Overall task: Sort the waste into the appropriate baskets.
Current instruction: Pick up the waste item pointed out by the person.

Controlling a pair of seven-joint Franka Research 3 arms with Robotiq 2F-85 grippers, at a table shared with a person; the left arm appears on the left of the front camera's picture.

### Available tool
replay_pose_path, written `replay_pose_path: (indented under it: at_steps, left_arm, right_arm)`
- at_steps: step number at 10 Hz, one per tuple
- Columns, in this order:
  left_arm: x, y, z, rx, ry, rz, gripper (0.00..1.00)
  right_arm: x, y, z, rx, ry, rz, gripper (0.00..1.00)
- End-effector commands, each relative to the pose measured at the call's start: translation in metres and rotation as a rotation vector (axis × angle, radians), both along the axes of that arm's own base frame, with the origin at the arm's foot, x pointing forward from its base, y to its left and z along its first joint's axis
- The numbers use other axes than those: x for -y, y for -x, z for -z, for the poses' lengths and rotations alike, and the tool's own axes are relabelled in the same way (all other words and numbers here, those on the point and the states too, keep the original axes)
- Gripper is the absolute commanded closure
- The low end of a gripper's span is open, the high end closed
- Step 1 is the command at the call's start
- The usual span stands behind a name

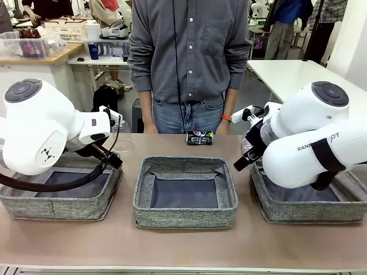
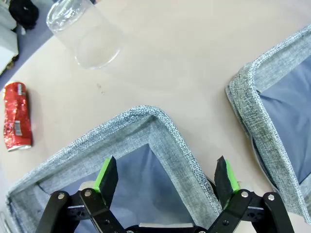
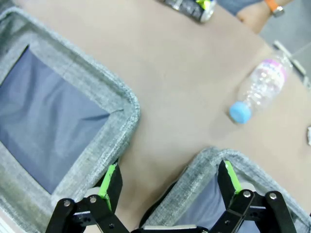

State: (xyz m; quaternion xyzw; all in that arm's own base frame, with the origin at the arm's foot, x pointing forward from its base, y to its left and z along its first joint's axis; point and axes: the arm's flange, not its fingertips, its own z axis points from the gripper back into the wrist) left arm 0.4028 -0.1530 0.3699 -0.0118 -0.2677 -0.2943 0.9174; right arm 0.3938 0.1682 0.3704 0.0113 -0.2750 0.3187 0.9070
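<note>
Three grey woven baskets stand in a row: left (image 1: 57, 207), middle (image 1: 184, 216) and right (image 1: 269, 213). A dark printed can (image 1: 199, 137) lies beyond the middle basket. My left gripper (image 2: 167, 177) hangs open over the far corner of the left basket (image 2: 146, 116). Past that corner lie a clear plastic cup (image 2: 85, 34) and a crushed red can (image 2: 17, 116). My right gripper (image 3: 170, 182) is open above the gap between the middle basket (image 3: 73, 73) and the right basket (image 3: 214, 158). Farther on lie a clear bottle with a blue cap (image 3: 260, 87) and the dark can (image 3: 192, 6).
A person stands at the far side of the table, hands low by its edge, an orange band (image 1: 226, 118) on one wrist. Bare tabletop (image 1: 183, 252) runs in front of the baskets. Both arms' bulky white bodies hang over the outer baskets.
</note>
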Motion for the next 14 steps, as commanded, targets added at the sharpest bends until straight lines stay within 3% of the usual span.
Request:
replay_pose_path:
  at_steps: [1, 3, 4, 5, 7, 8, 9, 10, 11, 12, 13, 14]
  left_arm:
    - [-0.001, 0.000, 0.000, 0.000, 0.001, -0.001, 0.00]
    - [0.000, 0.000, 0.000, 0.000, 0.000, 0.000, 0.00]
    - [0.000, 0.000, -0.018, -0.076, 0.008, -0.012, 0.00]
    - [-0.002, 0.008, -0.056, -0.147, 0.031, -0.023, 0.00]
    - [-0.017, 0.054, -0.149, -0.088, 0.022, -0.035, 0.00]
    - [-0.024, 0.077, -0.177, -0.029, 0.059, 0.013, 0.00]
    - [-0.027, 0.092, -0.187, 0.007, 0.055, 0.052, 0.00]
    - [-0.011, 0.054, -0.143, -0.073, 0.043, -0.015, 0.00]
    - [-0.011, 0.054, -0.143, -0.073, 0.043, -0.015, 0.00]
    - [-0.024, 0.092, -0.192, -0.020, 0.053, 0.006, 0.00]
    - [-0.022, 0.086, -0.179, -0.085, 0.110, 0.075, 0.00]
    - [-0.033, 0.086, -0.178, -0.186, 0.290, 0.185, 0.00]
  right_arm:
    - [0.000, 0.000, 0.000, 0.000, -0.001, 0.000, 0.00]
    - [0.000, 0.000, 0.000, 0.000, 0.000, 0.000, 0.00]
    - [-0.010, 0.010, -0.026, -0.019, 0.059, 0.019, 0.00]
    - [-0.019, 0.030, -0.065, 0.010, 0.121, 0.038, 0.00]
    - [-0.021, 0.086, -0.148, 0.058, 0.128, 0.083, 0.00]
    - [-0.022, 0.111, -0.168, 0.106, 0.122, 0.060, 0.00]
    - [-0.022, 0.127, -0.174, 0.162, 0.129, 0.070, 0.00]
    - [-0.016, 0.085, -0.141, 0.083, 0.133, 0.065, 0.00]
    - [-0.016, 0.085, -0.141, 0.083, 0.133, 0.065, 0.00]
    - [-0.017, 0.125, -0.179, 0.140, 0.132, 0.060, 0.00]
    - [-0.004, 0.122, -0.178, 0.099, -0.020, 0.070, 0.00]
    - [0.015, 0.125, -0.187, 0.041, -0.200, 0.117, 0.00]
